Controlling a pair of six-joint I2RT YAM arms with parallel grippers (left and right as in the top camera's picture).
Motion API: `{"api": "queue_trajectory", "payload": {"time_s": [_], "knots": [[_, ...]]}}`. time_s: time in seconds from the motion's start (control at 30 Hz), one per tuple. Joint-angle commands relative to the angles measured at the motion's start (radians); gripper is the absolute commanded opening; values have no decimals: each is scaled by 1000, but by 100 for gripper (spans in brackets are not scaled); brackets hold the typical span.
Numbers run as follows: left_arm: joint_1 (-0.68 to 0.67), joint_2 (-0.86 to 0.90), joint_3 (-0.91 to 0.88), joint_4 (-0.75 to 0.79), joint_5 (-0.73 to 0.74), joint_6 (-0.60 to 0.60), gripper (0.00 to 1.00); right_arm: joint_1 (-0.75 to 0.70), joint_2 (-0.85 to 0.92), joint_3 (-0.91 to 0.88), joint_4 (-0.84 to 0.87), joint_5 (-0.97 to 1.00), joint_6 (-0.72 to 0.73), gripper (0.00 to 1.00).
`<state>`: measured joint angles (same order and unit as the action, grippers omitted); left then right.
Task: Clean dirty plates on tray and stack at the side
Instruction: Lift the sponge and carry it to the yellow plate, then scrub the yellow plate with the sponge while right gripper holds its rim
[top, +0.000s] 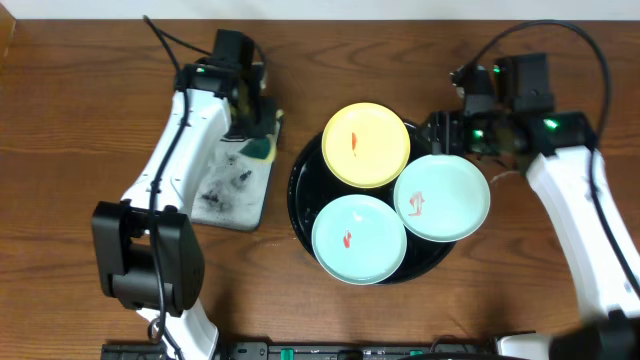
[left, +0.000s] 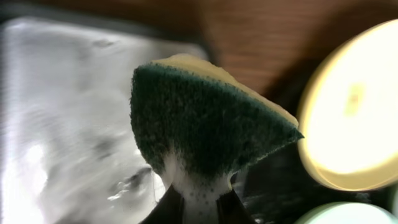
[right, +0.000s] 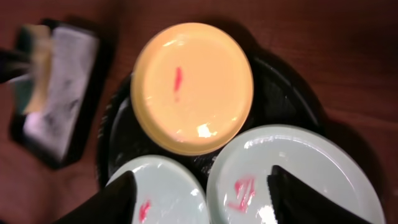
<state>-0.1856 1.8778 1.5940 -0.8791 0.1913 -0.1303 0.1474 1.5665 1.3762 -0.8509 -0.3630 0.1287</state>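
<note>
Three round plates (top: 358, 238) are laid flat, smeared faces up, on the tray (top: 298, 190), the yellow one (top: 366, 145) farthest back. A sponge (left: 205, 124) is clamped in the left gripper (left: 199, 206) beside the tray; the right gripper (right: 205, 194) is held open above a mint plate (right: 298, 168).

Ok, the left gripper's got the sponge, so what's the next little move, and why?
Probably carry the sponge right, over the yellow plate, and lower it onto the red smear. The left gripper is shut on the sponge at the grey tray, that plate sits nearest on the black tray, and its smear looks unwiped.
</note>
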Motion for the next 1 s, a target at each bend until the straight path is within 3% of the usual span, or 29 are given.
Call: {"api": "queue_trajectory", "payload": {"time_s": [0.0, 0.43, 0.73, 0.97], "knots": [[-54, -3, 16, 53, 142, -68, 7, 11, 115, 13, 34, 23, 17, 59], [-306, 44, 7, 351, 32, -167, 8, 35, 468, 13, 285, 11, 17, 44], [-351, 211, 7, 377, 36, -257, 7, 74, 516, 13, 291, 98, 26, 1], [-351, 307, 7, 373, 50, -290, 8, 75, 516, 13, 256, 150, 51, 1]]}}
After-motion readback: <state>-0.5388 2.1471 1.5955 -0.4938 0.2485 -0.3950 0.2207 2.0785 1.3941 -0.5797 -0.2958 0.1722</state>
